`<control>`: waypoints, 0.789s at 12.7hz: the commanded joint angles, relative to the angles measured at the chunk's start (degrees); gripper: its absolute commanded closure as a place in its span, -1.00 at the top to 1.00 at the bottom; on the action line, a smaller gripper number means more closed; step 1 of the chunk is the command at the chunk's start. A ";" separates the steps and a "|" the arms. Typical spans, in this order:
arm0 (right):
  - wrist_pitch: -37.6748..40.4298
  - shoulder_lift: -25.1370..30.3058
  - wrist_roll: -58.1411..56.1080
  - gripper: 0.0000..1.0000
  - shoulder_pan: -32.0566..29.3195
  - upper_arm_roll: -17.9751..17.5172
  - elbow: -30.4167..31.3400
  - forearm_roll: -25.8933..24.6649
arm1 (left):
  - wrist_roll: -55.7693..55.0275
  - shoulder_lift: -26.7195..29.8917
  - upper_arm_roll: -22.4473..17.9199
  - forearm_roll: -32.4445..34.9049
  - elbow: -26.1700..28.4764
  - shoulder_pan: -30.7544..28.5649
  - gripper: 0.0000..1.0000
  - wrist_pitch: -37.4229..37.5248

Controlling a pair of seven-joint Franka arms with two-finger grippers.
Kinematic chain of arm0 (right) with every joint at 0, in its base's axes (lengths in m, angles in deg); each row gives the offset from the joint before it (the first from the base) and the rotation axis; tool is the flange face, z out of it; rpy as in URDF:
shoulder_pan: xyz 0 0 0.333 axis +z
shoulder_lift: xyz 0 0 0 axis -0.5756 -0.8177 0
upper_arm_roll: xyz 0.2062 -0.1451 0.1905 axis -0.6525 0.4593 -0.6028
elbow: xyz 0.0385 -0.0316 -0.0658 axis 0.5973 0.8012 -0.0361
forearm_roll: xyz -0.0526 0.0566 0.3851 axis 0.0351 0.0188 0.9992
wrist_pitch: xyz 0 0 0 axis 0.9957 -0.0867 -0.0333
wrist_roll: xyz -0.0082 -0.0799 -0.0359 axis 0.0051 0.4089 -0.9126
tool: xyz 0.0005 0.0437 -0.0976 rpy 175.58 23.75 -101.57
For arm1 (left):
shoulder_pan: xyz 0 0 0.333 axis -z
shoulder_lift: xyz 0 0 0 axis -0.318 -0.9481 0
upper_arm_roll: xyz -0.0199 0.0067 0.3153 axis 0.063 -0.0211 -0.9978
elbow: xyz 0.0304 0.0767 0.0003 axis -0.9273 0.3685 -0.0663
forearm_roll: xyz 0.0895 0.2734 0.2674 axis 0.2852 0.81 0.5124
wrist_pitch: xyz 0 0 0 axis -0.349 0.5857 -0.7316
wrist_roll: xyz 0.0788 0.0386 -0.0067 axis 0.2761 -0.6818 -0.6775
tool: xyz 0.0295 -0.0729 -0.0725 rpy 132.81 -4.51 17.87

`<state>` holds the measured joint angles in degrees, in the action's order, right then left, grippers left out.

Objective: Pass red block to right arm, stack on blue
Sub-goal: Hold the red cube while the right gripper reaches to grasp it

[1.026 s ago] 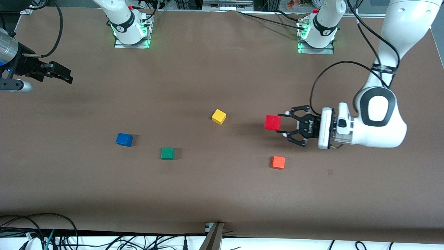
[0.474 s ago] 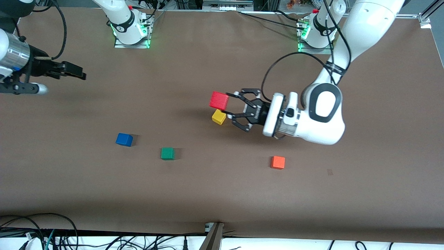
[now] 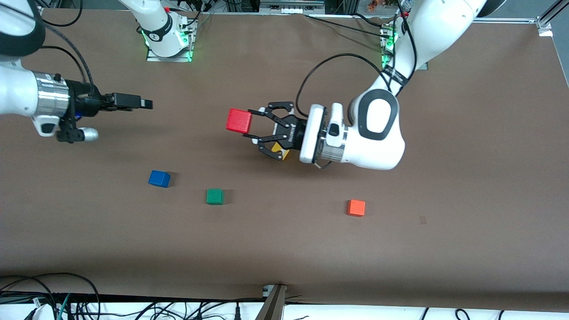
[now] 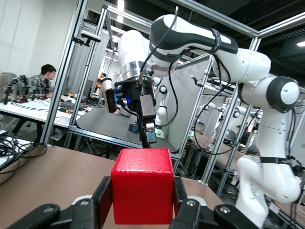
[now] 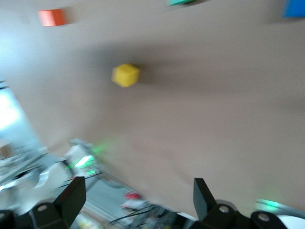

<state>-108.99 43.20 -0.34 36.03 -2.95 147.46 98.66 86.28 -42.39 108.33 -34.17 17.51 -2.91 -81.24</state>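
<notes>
Right gripper (image 3: 144, 104), reaching from the right arm's end of the table with fingers parted and empty, has slid toward the middle over the last second. Meeting it, the left gripper (image 3: 247, 128) is clamped on the red block (image 3: 238, 121) and has carried it up past the yellow block (image 3: 282, 154), so the handover looks close. Untouched, the blue block (image 3: 159, 178) waits beside the green block (image 3: 214, 196).

I see my left arm (image 3: 378, 133) white with black linkage claw; right arm (image 3: 26, 93) silver-wristed, black cabled.
</notes>
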 commanded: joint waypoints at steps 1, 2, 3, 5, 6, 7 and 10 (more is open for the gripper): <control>-0.16 -2.39 0.26 1.00 -0.71 0.10 0.01 13.65 | 0.85 -1.58 -0.27 -1.58 -2.63 1.60 -1.00 -2.55; -0.69 -3.19 0.44 1.00 -0.71 0.10 0.88 19.54 | 0.85 -1.58 -0.27 -1.58 -2.90 2.12 -1.00 -3.08; -1.65 -3.19 0.45 1.00 -0.71 0.10 2.80 24.47 | 0.85 -1.84 -0.27 -1.58 -3.33 2.47 -1.00 -3.78; -3.67 -3.02 0.36 1.00 -0.63 0.01 6.49 30.82 | 0.85 -2.11 -0.27 -1.58 -3.51 2.91 -1.00 -4.40; -5.42 -3.02 0.36 1.00 -0.36 -0.08 7.90 34.24 | 0.85 -2.19 -0.27 -1.58 -3.43 2.92 -1.00 -4.49; -7.18 -2.93 0.36 1.00 -0.27 -0.51 9.14 36.36 | 0.85 -2.20 -0.27 -1.49 -3.43 2.92 -1.00 -4.49; -9.74 -2.58 -0.78 1.00 0.51 -0.69 12.13 38.76 | 0.85 -2.20 -0.36 -1.40 -3.43 2.92 -1.00 -4.49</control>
<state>-116.56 38.92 -0.29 36.17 -3.19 156.50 135.41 86.28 -43.36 108.31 -34.18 16.47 -0.92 -85.19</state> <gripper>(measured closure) 0.000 0.449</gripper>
